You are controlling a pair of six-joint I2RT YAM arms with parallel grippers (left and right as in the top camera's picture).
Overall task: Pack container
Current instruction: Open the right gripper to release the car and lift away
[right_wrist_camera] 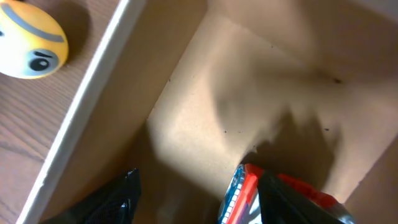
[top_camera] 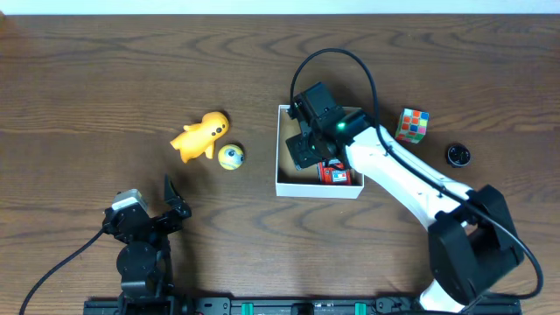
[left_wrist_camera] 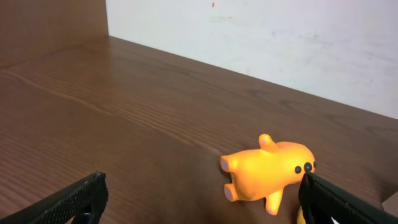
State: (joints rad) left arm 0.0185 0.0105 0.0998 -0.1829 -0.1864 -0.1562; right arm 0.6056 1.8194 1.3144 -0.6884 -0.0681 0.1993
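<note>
Brown wood table runs under everything, and the left wrist view shows a white wall behind it. You cannot see all of the container, because the right arm reaches over it and covers much of its brown floor. The box sits near the middle of the table. A small red and blue thing lies inside by the wall nearest the robot. It is half hidden under the arm, and you cannot tell what it is. The right gripper hangs inside the box with its fingers apart and nothing between them. The red thing sits just beside one finger.

The left gripper is spread wide and empty, well above the table, and only the ends of its fingers show. An orange animal toy lies ahead of it. A yellow ball sits just beside that toy, outside the box's left wall. On the other side of the box you see a colour cube and a small black round thing.
</note>
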